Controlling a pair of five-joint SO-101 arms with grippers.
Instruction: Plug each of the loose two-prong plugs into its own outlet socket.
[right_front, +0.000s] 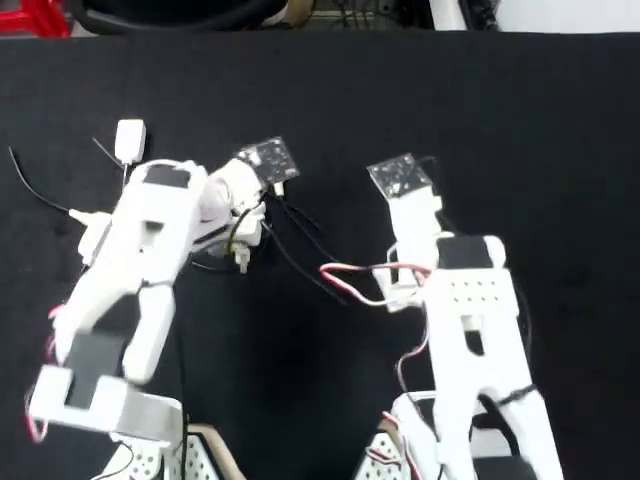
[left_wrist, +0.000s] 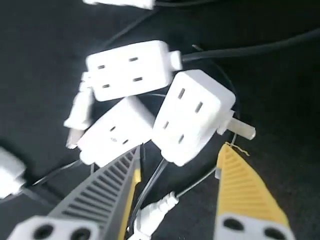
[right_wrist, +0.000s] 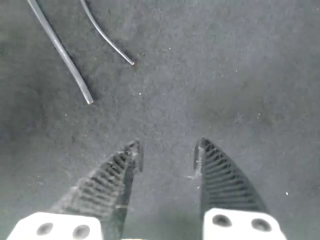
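Black tabletop (right_front: 560, 120) carries three white sockets (left_wrist: 131, 70) bunched together, cords (left_wrist: 260, 48) crossing; one plug (left_wrist: 76, 114) lies touching them. My left tool (left_wrist: 180, 150) is spread just beside the nearest socket (left_wrist: 192, 115), probably to straddle it. My right tool (right_wrist: 168, 145) hangs spread over bare tabletop, likely on standby. Which plugs are seated I cannot tell.

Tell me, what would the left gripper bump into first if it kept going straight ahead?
Most likely the white outlet block just ahead of the left gripper, in line with the gap between its open fingers. Thin cables lie nearer, though depth is unclear.
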